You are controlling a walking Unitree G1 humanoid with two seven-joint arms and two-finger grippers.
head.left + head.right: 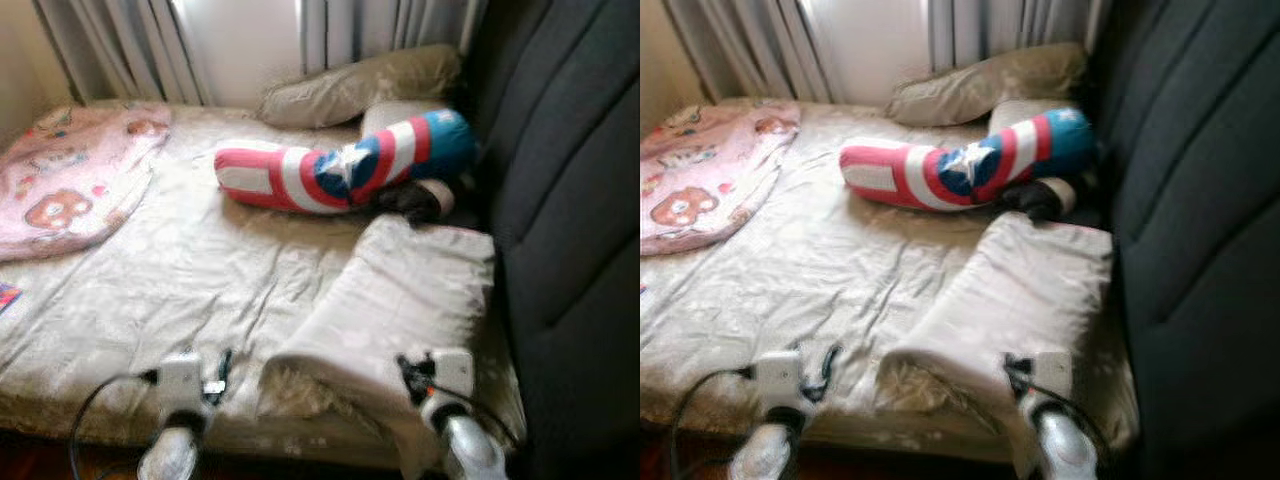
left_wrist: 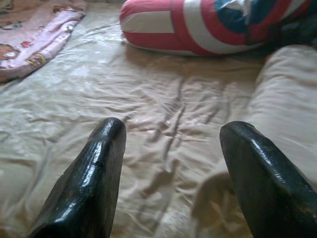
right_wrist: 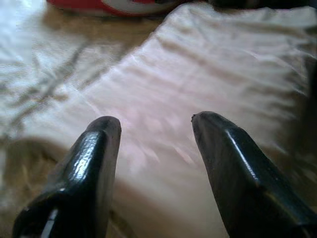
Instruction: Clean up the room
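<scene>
The bed is still lying untidy, so the cleaning looks barely begun: its cream sheet is wrinkling across the middle and nothing appears straightened yet. At the bed's far left corner a pink blanket is spreading loosely. Along the bed's right side a cream folded cover is running from the near edge toward the head. Across the bed's head end a red, white and blue bolster is lying crooked, with a beige pillow beyond it. The right gripper is hovering over the folded cover at the bed's near edge, fingers spread and gripping nothing. The left gripper is pointing across the bare sheet, likewise spread and empty-handed.
</scene>
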